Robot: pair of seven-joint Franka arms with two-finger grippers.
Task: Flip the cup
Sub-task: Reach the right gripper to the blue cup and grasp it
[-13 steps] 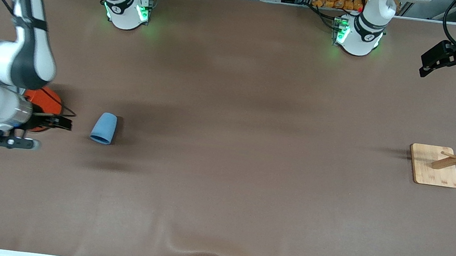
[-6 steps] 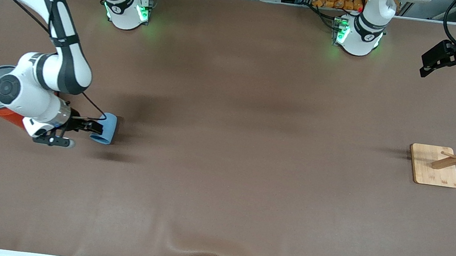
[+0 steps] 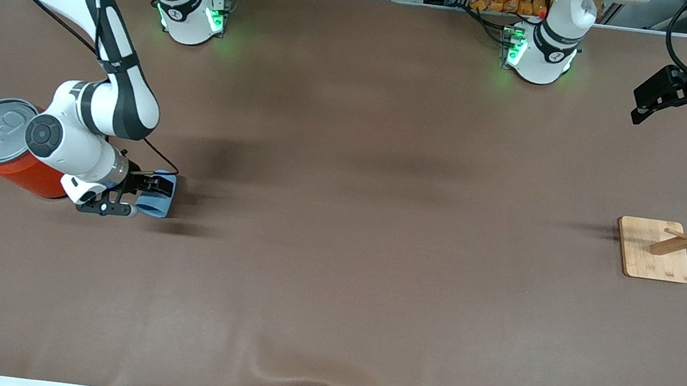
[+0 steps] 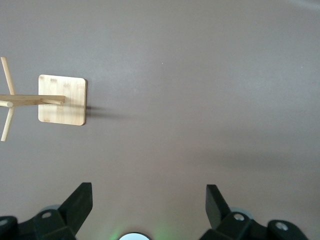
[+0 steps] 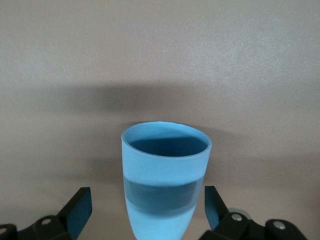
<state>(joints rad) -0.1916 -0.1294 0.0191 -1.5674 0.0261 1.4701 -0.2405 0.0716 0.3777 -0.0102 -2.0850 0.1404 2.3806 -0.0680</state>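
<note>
Fingers (image 5: 80, 210) of the right gripper (image 3: 143, 195) stand spread wide, one on each side of the small light-blue tapered cup (image 3: 160, 202), with a gap showing between each finger and the cup wall in the right wrist view; nothing is clamped. Right gripper sits low at the table, just beside the large orange cylinder with grey pull-tab lid (image 3: 16, 159), on that can's side toward the middle of the table.

Cup (image 5: 164, 180) lies on its side on the brown table cover (image 3: 336, 251), toward the right arm's end of the table, about midway between the robots' bases and the front camera. Its wider rim points toward the front camera. Darker blue inside shows through the mouth in the right wrist view. Part of the cup is hidden under the gripper in the front view.

Orange can stands upright, lid up, near the table edge at the right arm's end.

Left gripper (image 3: 673, 99) waits in the air at the left arm's end of the table, fingers (image 4: 80, 202) wide apart and holding nothing. Light wooden rack with a square base and slanted pegs (image 3: 654, 249) stands at that same end, nearer to the front camera than the left arm's base, well apart from the cup.
</note>
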